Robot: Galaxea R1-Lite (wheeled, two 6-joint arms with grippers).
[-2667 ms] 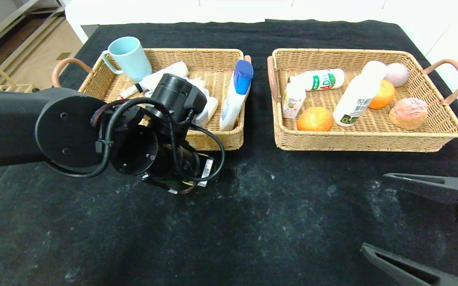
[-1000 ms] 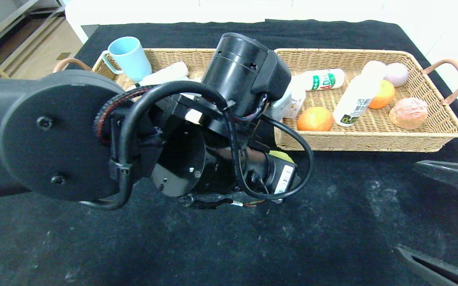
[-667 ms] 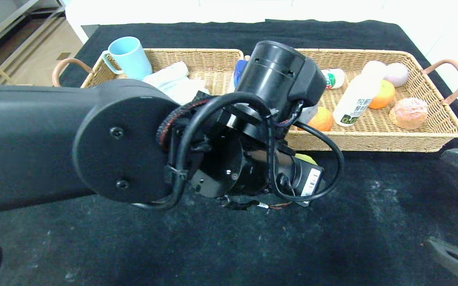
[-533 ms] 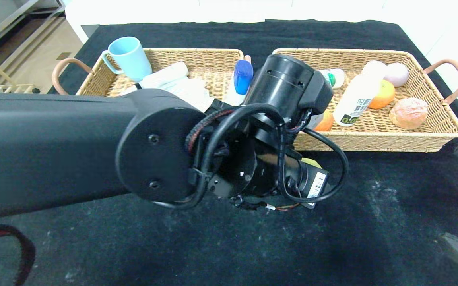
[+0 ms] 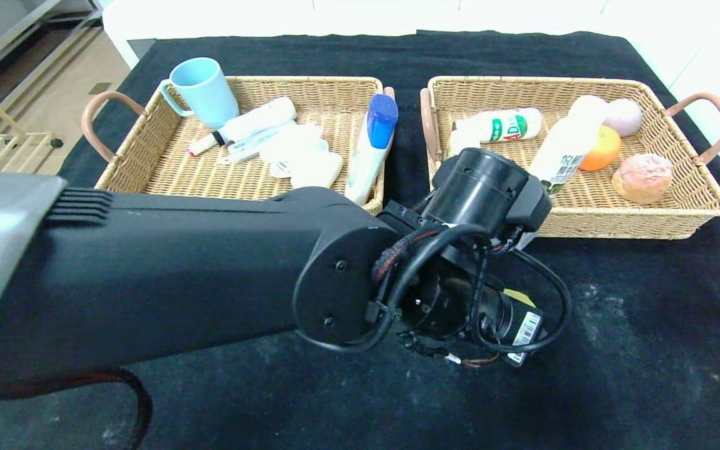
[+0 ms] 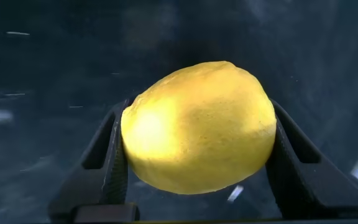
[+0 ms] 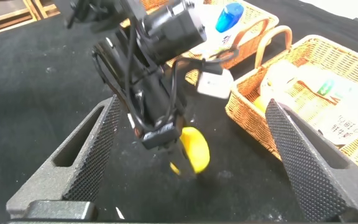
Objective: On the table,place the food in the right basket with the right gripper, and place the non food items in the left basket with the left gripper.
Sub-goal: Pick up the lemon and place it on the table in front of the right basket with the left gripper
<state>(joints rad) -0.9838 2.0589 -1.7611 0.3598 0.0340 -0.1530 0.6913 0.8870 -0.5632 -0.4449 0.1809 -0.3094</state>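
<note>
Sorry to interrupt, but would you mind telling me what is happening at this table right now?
The left tool is clamped on a yellow lemon over the black tablecloth, in front of the right wicker basket, which holds food. The right tool hangs open and empty nearby. The left wicker basket holds non-food items.

From the head we look forward and down on the black table (image 5: pixel 616 350), both wicker baskets at its far side. Our left wrist camera sits very close above the lemon (image 6: pixel 199 144), facing obliquely down at the cloth. Our right wrist camera looks low across the table from farther off, sharing that lemon (image 7: pixel 194 149) and the right basket (image 7: pixel 328 81).
</note>
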